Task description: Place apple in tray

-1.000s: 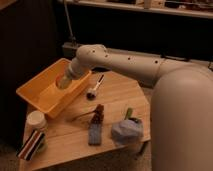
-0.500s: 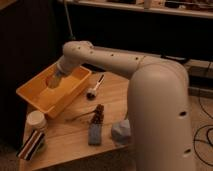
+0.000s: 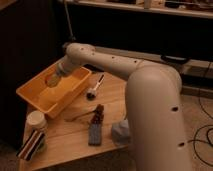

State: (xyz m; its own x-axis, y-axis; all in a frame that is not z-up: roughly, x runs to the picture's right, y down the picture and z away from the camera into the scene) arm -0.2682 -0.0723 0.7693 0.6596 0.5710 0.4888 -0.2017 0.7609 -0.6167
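Wooden table (image 3: 75, 132): gripper (image 3: 52, 80) over tray (image 3: 36, 97)

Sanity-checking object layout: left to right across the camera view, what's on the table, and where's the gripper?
Striped item → white jar → tray, gripper over it → blue block → grey lump.

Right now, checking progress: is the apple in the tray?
Cannot tell; the gripper is above the tray, and no apple shows.

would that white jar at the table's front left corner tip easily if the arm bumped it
Probably not easily: the white jar looks squat and stands upright. It sits near the table corner, so a push might slide it off. The gripper is over the tray, well away.
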